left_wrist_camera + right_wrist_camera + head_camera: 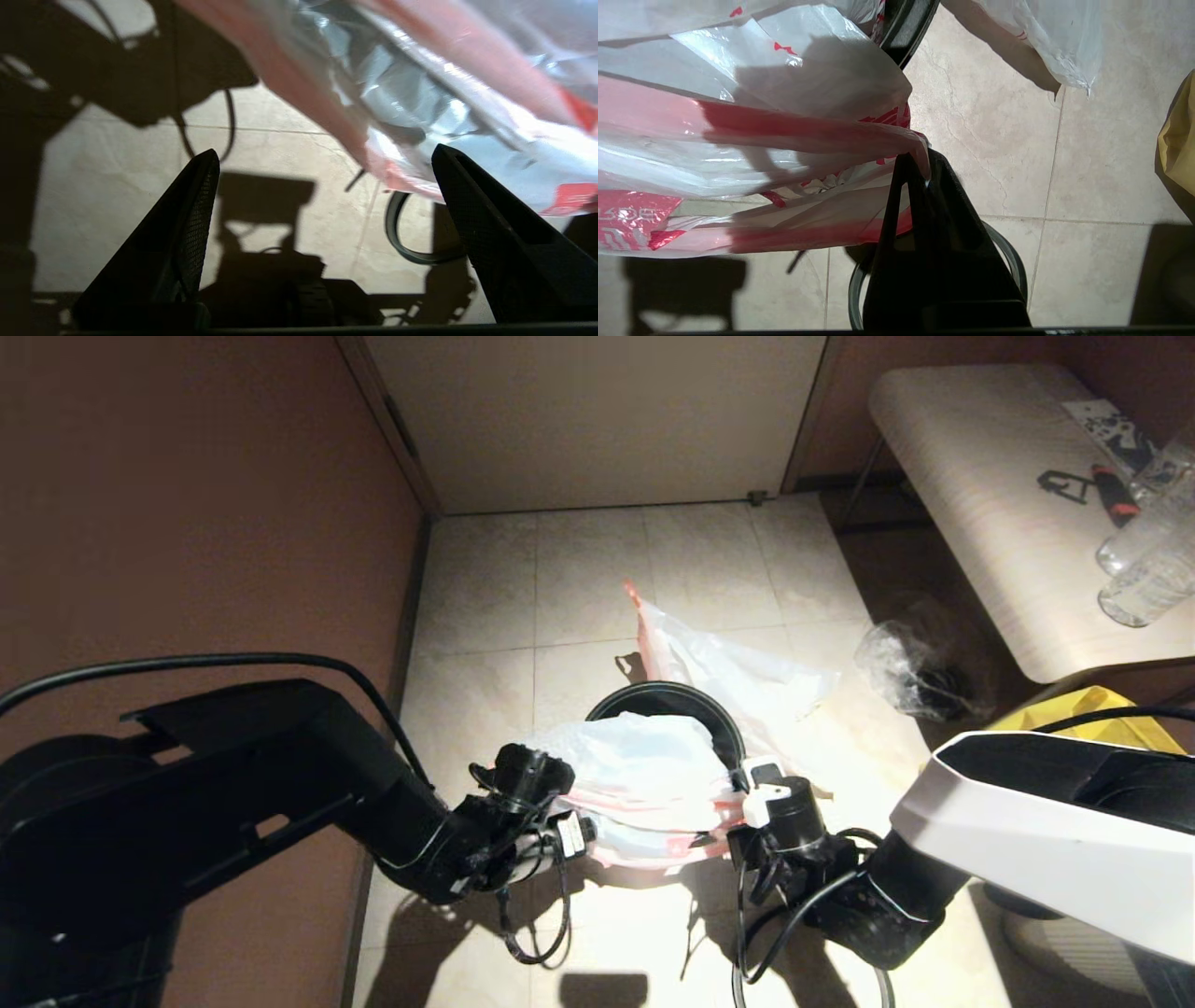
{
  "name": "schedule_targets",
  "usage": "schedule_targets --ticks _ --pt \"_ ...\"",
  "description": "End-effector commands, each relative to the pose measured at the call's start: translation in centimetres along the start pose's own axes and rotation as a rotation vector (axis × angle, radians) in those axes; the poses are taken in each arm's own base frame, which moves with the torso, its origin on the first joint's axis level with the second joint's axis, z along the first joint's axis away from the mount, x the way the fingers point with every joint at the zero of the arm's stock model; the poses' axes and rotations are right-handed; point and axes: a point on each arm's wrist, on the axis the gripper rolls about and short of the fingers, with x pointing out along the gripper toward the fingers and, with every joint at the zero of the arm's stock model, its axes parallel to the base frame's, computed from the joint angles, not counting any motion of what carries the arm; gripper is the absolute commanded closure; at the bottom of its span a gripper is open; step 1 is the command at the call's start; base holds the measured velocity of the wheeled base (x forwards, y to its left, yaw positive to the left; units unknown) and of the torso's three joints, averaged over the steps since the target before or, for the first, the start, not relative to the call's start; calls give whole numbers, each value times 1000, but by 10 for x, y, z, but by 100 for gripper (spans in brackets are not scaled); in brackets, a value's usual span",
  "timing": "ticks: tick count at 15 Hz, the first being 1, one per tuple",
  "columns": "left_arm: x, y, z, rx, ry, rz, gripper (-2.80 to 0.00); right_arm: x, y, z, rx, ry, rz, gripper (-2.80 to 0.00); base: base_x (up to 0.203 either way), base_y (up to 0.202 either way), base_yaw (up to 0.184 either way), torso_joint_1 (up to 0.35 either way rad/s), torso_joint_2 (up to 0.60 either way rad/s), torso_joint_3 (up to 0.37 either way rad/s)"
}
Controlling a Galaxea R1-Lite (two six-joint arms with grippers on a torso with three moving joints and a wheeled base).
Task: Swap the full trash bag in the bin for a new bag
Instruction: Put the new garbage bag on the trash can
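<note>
Pale stone floor tiles fill a narrow corner between brown walls, and the small round black waste bin stands in the middle of them. The milky white plastic carrier bag with red print hangs over the near side of the bin mouth. The right gripper is closed on a gathered edge of this new bag. The left gripper stands with its fingers wide apart just beside the bag, holding nothing.

The thin see-through whitish bag with orange-pink handle strips lies on the floor just behind the bin, so the old bag seems already out. The thin grey hoop lies on the tiles under the grippers (probably the rim of the bin).

I judge that the step in hand is spreading the new bag. The next move calls for the left gripper to catch the opposite edge and pull the mouth open over the bin.

Red characters on the bag are visible, but I cannot read them.
</note>
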Motion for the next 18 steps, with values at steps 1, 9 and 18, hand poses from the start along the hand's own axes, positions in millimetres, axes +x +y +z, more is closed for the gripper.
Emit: schedule_targets --ticks 1,9,18 --pt "2 -16 11 -21 15 -17 -280 2 1 -1 8 -17 -2 0 0 0 0 0 0 0" --pt "33 -31 8 -31 67 13 -280 2 0 1 15 -21 -2 0 0 0 0 0 0 0" --pt "62 -49 14 -16 94 40 0 5 1 -3 12 -13 -5 0 0 0 0 0 0 0"
